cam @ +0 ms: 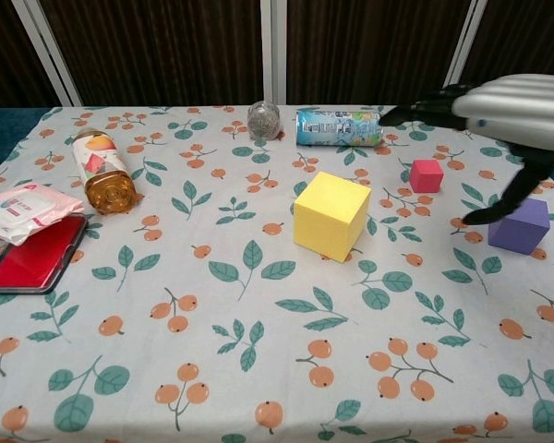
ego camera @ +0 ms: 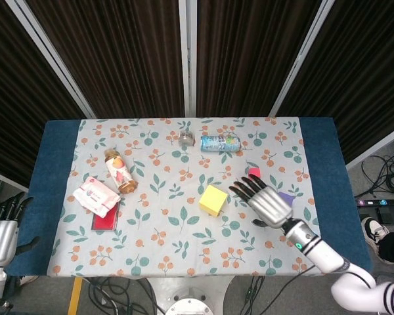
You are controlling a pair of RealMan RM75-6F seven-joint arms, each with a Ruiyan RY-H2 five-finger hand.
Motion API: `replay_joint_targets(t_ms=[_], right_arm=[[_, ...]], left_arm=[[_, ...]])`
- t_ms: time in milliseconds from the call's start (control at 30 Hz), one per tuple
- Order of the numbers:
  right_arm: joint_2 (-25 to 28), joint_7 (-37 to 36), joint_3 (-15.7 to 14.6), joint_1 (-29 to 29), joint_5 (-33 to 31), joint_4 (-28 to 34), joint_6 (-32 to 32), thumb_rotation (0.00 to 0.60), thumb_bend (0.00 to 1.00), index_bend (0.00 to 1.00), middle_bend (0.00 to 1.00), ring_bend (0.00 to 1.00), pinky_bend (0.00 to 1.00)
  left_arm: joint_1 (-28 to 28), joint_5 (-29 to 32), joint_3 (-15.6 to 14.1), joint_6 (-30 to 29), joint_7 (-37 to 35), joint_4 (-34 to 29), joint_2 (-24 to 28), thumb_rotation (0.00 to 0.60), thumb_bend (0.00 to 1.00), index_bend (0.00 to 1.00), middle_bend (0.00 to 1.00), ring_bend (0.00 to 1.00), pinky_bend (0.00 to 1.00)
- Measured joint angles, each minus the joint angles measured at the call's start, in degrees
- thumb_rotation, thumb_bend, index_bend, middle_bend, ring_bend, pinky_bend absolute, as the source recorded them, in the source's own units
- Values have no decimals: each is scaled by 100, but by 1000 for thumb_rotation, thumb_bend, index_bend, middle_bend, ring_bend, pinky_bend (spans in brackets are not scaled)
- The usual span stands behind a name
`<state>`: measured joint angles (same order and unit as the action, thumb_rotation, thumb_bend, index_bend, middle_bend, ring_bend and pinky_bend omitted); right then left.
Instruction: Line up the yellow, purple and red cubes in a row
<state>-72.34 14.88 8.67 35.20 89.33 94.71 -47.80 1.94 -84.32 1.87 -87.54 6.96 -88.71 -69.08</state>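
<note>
The yellow cube (ego camera: pixel 212 200) (cam: pixel 331 216), the largest, sits near the table's middle. Right of it and farther back lies the small red cube (ego camera: pixel 254 172) (cam: pixel 426 174). The purple cube (cam: pixel 519 224) stands at the right; in the head view only its corner (ego camera: pixel 287 196) shows behind my right hand. My right hand (ego camera: pixel 266 202) (cam: pixel 510 111) hovers open, fingers spread, above the red and purple cubes and holds nothing. My left hand (ego camera: pixel 1 233) rests open off the table's left front corner.
A can (ego camera: pixel 220 143) lies on its side at the back, a small round jar (ego camera: pixel 186 139) beside it. A bottle (ego camera: pixel 120 172), a tissue pack (ego camera: pixel 97 197) and a red flat case (ego camera: pixel 106 217) occupy the left side of the floral tablecloth (ego camera: pixel 171 243).
</note>
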Motion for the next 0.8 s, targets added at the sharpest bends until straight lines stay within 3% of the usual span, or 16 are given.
replay_joint_targets(t_ms=[400, 633, 800], right_arm=[[-1303, 766, 266, 1281, -603, -1340, 972, 600, 108, 73, 62, 0, 0], [-1553, 1097, 132, 1541, -918, -1622, 1172, 600, 118, 109, 71, 0, 0], [-1642, 1206, 15, 1611, -1045, -1673, 1149, 600, 135, 193, 120, 0, 0]], left_arm=[[-48, 85, 15, 2, -67, 48, 7, 600, 92, 197, 185, 130, 166], [-62, 111, 20, 18, -143, 102, 6, 600, 91, 198, 185, 130, 166], [-59, 108, 11, 48, -161, 141, -10, 600, 91, 198, 185, 130, 166]])
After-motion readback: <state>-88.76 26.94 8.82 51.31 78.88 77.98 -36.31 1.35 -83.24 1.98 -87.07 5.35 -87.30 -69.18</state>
